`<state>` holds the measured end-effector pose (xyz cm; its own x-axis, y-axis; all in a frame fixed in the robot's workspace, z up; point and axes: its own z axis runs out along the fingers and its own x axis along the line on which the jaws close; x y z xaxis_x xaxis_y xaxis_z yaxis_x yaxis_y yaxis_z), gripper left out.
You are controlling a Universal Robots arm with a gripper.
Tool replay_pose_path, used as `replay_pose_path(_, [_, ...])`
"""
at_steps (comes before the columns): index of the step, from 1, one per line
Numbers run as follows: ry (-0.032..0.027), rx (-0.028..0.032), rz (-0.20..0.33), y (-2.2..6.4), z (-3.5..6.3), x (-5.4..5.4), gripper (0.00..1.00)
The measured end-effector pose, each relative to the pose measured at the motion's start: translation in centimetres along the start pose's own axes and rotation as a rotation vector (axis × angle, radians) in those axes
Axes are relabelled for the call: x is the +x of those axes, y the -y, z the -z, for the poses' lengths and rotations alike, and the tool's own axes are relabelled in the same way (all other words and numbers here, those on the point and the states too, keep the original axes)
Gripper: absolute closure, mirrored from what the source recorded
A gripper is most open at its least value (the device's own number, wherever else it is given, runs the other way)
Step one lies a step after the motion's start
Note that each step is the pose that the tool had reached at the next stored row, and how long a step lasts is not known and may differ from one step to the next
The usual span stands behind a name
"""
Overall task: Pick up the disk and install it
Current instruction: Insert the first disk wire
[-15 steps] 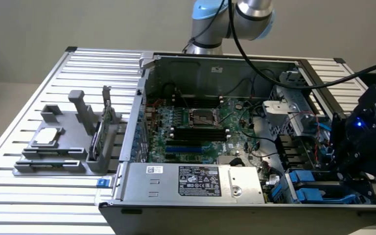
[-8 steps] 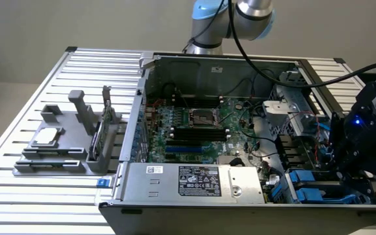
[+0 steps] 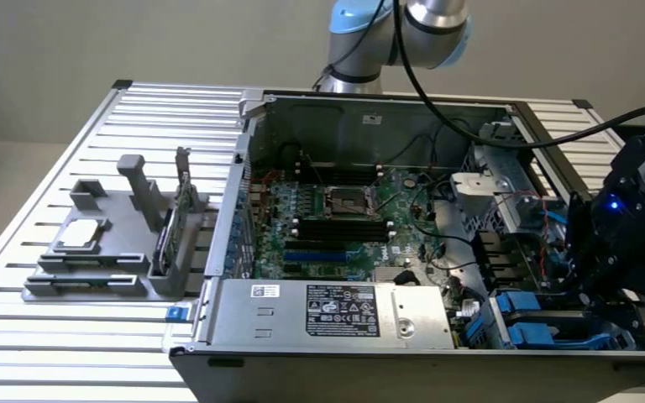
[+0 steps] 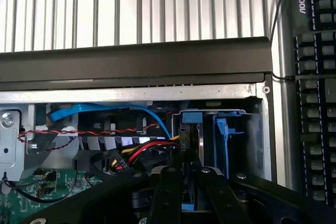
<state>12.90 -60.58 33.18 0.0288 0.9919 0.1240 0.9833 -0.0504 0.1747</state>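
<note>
A slatted metal table carries the open computer case. The disk, blue-railed, stands on edge in the corner drive bay, pinched between the gripper fingers, which sit close together. Pressing it straight along the bay, clear of the red cables, seems wise.

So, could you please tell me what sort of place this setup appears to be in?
Probably a robotics lab bench for computer assembly: an open grey desktop computer case with its green motherboard exposed lies on a slotted aluminium table, a grey parts fixture beside it and a black keyboard nearby.
</note>
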Motion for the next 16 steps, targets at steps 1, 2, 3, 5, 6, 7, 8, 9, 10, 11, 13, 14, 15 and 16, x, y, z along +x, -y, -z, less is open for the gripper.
replay_pose_path(1, [0.0002, 0.0, 0.0, 0.04, -0.04, 0.0, 0.84])
replay_pose_path(2, [0.0005, -0.0002, 0.0, 0.09, -0.07, 0.0, 0.84])
replay_pose_path(3, [0.001, -0.0003, 0.0, 0.13, -0.09, 0.0, 0.84])
replay_pose_path(5, [0.0019, -0.0001, 0.001, 0.18, -0.09, 0.0, 0.84])
replay_pose_path(6, [0.0025, -0.0001, 0.001, 0.19, -0.09, 0.0, 0.84])
replay_pose_path(7, [0.0031, -0.0001, 0.001, 0.2, -0.09, 0.0, 0.84])
replay_pose_path(8, [0.0029, -0.0001, 0.001, 0.21, -0.12, 0.0, 0.82])
replay_pose_path(9, [0.003, -0.0001, 0.001, 0.21, -0.11, 0.0, 0.82])
replay_pose_path(10, [0.0032, 0.0, 0.001, 0.2, -0.06, 0.0, 0.76])
replay_pose_path(11, [0.004, 0.0003, 0.001, 0.18, 0.06, 0.0, 0.76])
replay_pose_path(13, [0.0039, 0.0008, 0.001, 0.14, 0.33, 0.0, 0.69])
replay_pose_path(14, [0.0041, 0.0011, 0.001, 0.1, 0.53, 0.1, 0.69])
replay_pose_path(15, [0.0041, 0.0014, 0.001, 0.06, 0.73, 0.1, 0.69])
replay_pose_path(16, [0.0041, 0.0018, 0.001, 0.02, 0.95, 0.1, 0.69])
